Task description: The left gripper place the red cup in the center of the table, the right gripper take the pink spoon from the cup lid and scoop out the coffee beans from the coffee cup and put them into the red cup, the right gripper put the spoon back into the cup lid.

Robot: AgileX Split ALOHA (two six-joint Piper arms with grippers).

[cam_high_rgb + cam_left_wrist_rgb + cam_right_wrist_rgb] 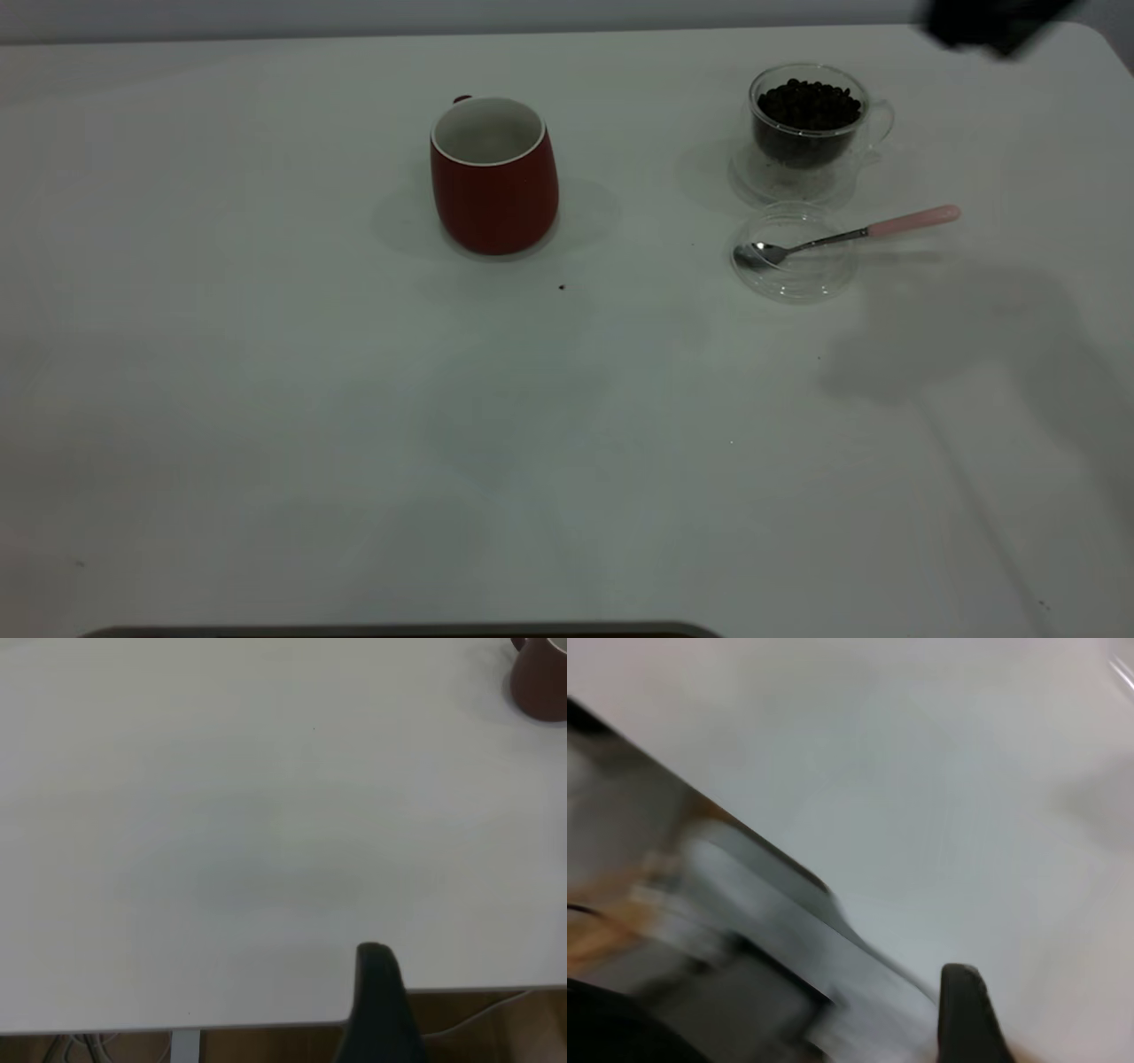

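A: Where is the red cup (494, 177) sitting?
B: It is standing upright on the white table (266, 399), near the middle and toward the far side, with its white inside showing and its handle peeking out at the back. The left wrist view is catching a bit of it too, at the far corner of the tabletop.

A: And the coffee cup (811, 124)?
B: It is standing well to the right of the red cup, its clear handle pointing right, and the coffee beans (808, 105) are heaping up to its rim.

A: What about the spoon?
B: The pink spoon (850, 236) is lying across the cup lid (795, 253), just in front of the coffee cup. Its metal bowl is resting inside the lid and its pink handle is reaching out past the lid's rim to the right, tilted a little upward.

A: What are the grippers doing?
B: The right gripper (997, 22) is hanging as a dark blur at the far right corner, beyond the coffee cup and touching nothing. One dark finger (966, 1014) is showing in its wrist view, so I cannot tell whether it is open or closed. The left gripper is outside the exterior view; one dark finger (379, 1001) is showing at the table edge in its own view, and again I cannot tell its state
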